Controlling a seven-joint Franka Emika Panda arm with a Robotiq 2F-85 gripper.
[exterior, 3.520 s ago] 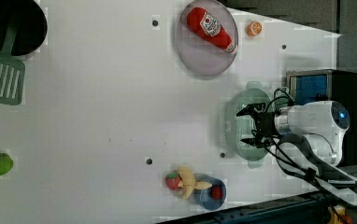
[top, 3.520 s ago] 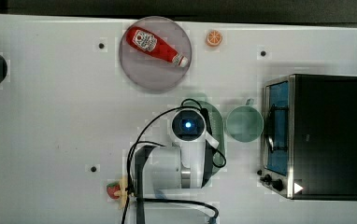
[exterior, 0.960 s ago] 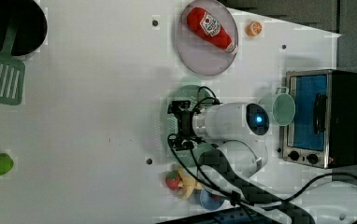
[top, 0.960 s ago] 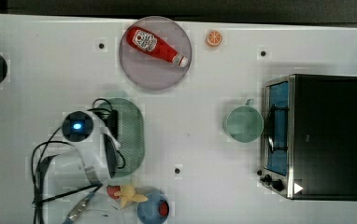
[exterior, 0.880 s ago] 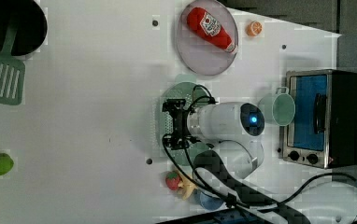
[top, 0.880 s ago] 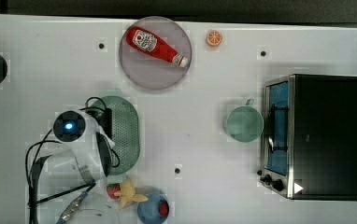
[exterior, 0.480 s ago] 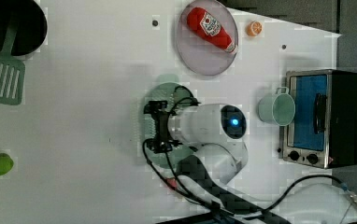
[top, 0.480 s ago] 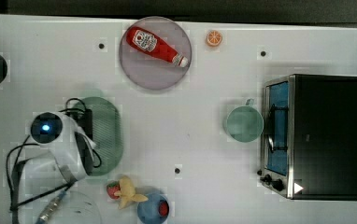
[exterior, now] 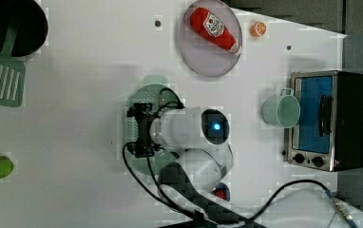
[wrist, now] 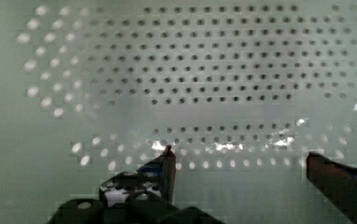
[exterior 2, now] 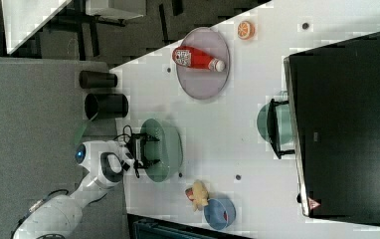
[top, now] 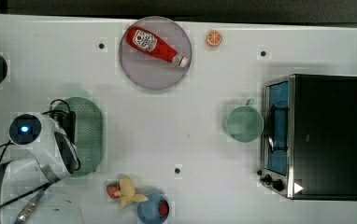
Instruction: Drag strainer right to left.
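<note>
A: Where is the strainer [top: 89, 135] now?

B: At the top view's left, flat on the desk [top: 204, 116], well apart from the cup [top: 244, 124] and the toaster oven [top: 317, 136] at the top view's right.

A: State of the hand [wrist: 239, 161]?

B: Fingers spread wide, set down inside the strainer's holed floor, gripping nothing.

A: How should the drag be done well?

B: Keep the fingers low against the inner wall, push level and slowly toward the top view's left, avoid tipping the rim, and stop short of the desk edge.
</note>
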